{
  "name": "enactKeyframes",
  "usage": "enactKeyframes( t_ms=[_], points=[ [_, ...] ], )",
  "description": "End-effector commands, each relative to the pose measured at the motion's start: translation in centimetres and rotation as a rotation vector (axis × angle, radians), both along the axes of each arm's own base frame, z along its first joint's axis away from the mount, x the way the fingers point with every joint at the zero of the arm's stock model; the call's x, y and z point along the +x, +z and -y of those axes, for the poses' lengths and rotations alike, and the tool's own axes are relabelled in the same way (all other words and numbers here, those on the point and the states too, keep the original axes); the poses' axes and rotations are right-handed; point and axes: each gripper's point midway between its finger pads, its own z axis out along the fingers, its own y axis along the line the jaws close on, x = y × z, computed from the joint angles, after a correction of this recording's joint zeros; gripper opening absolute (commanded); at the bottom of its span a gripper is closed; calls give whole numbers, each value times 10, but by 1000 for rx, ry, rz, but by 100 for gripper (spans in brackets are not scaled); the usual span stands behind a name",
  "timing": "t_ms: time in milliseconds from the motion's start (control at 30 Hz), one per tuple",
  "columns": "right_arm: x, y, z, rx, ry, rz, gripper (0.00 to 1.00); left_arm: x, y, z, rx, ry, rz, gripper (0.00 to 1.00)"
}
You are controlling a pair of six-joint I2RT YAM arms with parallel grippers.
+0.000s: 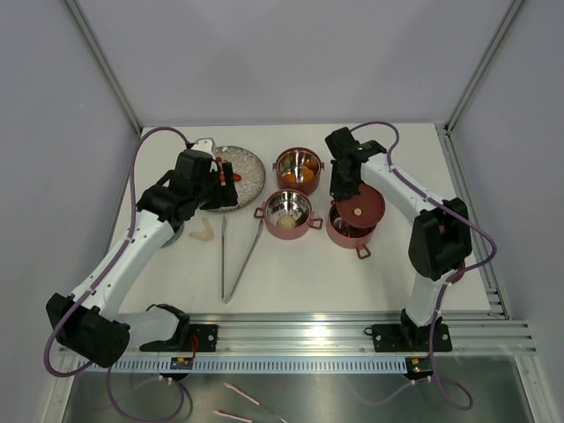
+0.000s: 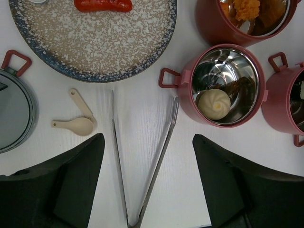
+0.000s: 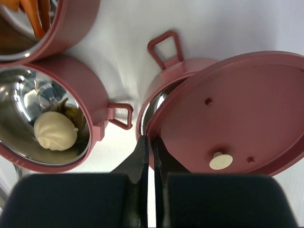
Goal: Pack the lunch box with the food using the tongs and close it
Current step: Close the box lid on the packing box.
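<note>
We find the left gripper (image 2: 148, 140) open over long silvery metal tongs (image 2: 158, 159) lying beside the grey speckled round plate (image 2: 95, 42). The right gripper (image 3: 151, 142) pinches a flat dark-red disc lid (image 3: 237, 109), right of that plate.

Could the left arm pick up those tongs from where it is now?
Probably yes. The left gripper is open, and the tongs lie uncovered on the table, in line between its fingers. The small spoon and nearest tier sit off to the sides.
</note>
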Motion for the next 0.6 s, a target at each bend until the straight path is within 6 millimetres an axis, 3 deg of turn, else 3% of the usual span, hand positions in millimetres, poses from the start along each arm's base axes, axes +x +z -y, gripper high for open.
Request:
enactKeyframes(
  t_ms=[0,267,567],
  points=[
    [0,1,-32,34,122,1,0,1,11,-8,-3,34,46,78],
    [-9,-31,-42,22,133,-65,0,1,12,-10,3,35,44,78],
    [-13,-42,-31,-24,109,-85,0,1,11,-9,5,32,41,78]
  ],
)
